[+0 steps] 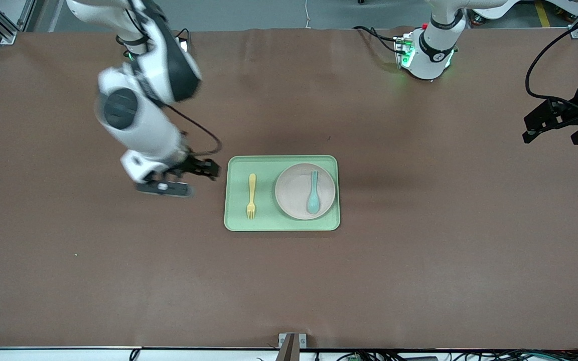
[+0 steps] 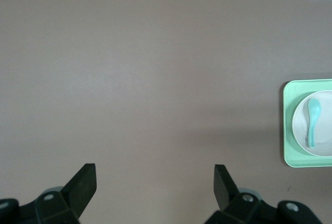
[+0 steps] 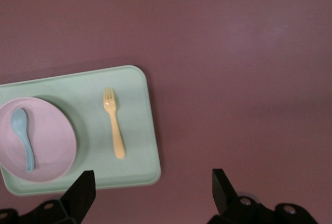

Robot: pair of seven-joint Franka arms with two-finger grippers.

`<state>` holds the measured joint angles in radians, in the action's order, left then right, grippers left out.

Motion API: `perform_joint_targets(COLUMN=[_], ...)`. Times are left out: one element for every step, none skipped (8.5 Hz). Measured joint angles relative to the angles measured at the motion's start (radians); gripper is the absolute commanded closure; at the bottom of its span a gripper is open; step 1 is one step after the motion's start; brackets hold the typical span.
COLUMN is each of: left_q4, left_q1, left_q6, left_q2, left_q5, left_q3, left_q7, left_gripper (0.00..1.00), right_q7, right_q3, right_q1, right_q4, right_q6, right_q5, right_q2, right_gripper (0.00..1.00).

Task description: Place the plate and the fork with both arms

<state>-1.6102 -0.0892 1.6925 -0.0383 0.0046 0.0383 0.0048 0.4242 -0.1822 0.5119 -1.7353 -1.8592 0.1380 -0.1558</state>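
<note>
The plate [image 1: 305,191] is seen on the pale green tray [image 1: 282,224], in the half toward the left arm's end of the worktop [image 1: 419,276], with a teal spoon [image 1: 313,193] lying in it; the fork [image 1: 252,196] lies flat on the tray beside the plate, apart from it; both placements appear done. The right pincer [image 1: 203,169] is held released just beside the tray, seemingly empty; the left pincer [image 1: 554,125] is held released, well apart, over bare worktop; little is judged left.

You are seeing the tray [image 2: 288,125] and plate [image 2: 324,130] cropped by the left wrist view's edge. The right gripper [image 1: 203,168] is showing motion-blurred.
</note>
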Motion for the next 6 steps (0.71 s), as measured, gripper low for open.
perform_joint_targets(left_q4=[0.001, 0.004, 0.008, 0.011, 0.012, 0.012], left_q1=[0.000, 0.000, 0.001, 0.003, 0.003, 0.004], left_q6=[0.000, 0.000, 0.000, 0.000, 0.000, 0.000], left_q2=[0.001, 0.001, 0.001, 0.001, 0.001, 0.001], left_q5=[0.000, 0.000, 0.000, 0.000, 0.000, 0.000], left_q3=[0.000, 0.000, 0.001, 0.001, 0.002, 0.002], left_q7=[0.000, 0.000, 0.000, 0.000, 0.000, 0.000], left_gripper=[0.00, 0.00, 0.00, 0.00, 0.00, 0.00], right_q7=[-0.097, -0.179, -0.260, -0.349, -0.427, -0.471], right_q3=[-0.001, -0.002, -0.002, -0.002, -0.003, -0.003], right_q1=[-0.100, -0.193, -0.271, -0.344, -0.408, -0.444], right_q4=[0.050, 0.099, 0.126, 0.135, 0.136, 0.136], right_q6=[0.149, 0.238, 0.291, 0.331, 0.353, 0.361], right_q5=[0.001, 0.003, 0.003, 0.004, 0.004, -0.007], right_q2=[0.056, 0.080, 0.096, 0.116, 0.136, 0.150], right_gripper=[0.01, 0.01, 0.01, 0.01, 0.01, 0.01])
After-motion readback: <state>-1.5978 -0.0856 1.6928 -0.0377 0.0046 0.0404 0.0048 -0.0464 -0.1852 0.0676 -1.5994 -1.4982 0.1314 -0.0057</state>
